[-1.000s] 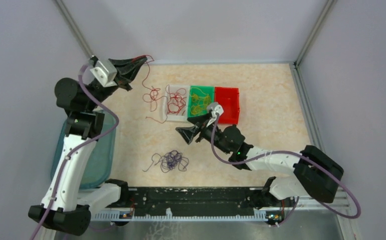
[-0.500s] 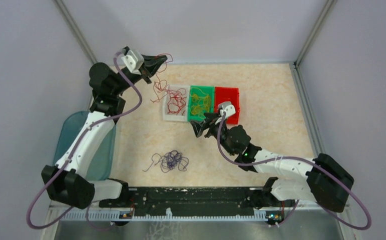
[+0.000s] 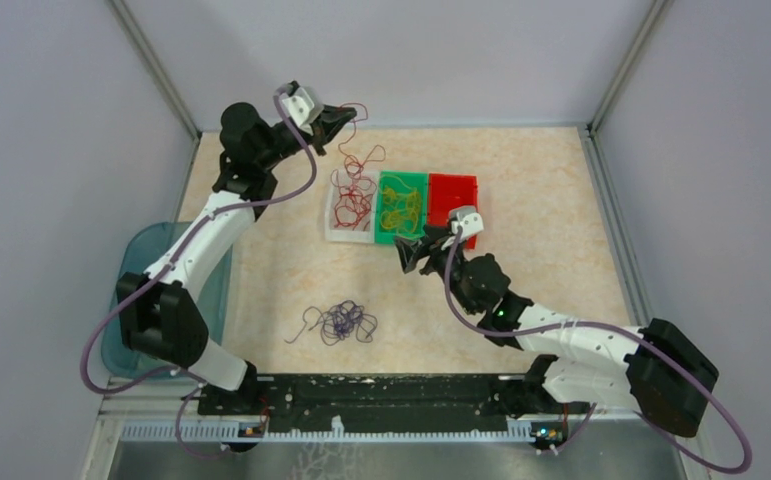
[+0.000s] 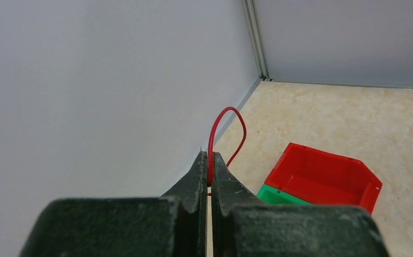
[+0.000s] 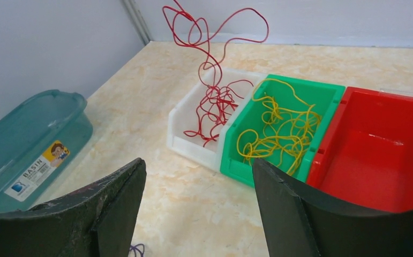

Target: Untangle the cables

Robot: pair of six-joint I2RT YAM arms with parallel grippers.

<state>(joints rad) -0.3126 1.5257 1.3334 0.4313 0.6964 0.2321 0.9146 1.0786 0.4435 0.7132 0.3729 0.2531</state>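
**Transfer of the red cable to its bin.** The left gripper (image 3: 338, 117), jaws pressed together on one end of the red cable (image 3: 353, 188), stands high over the far edge of the table (image 3: 551, 180), just beyond the white bin (image 3: 332, 232). A second earlier it is nearer the far-left corner, with red loops hanging in the air left of the bin. Those loops now hang down into the bin, clear of the other colours.

The red strand thus appears nearly sorted, with only lowering and release left. The right gripper (image 3: 413, 252), jaws wide apart and holding nothing, shifts slightly rightward and hovers before the green bin (image 5: 236, 167), which contains the yellow cable (image 5: 279, 128). The purple cable (image 3: 343, 322) remains a knotted heap toward the near edge, probably the next strand to handle.
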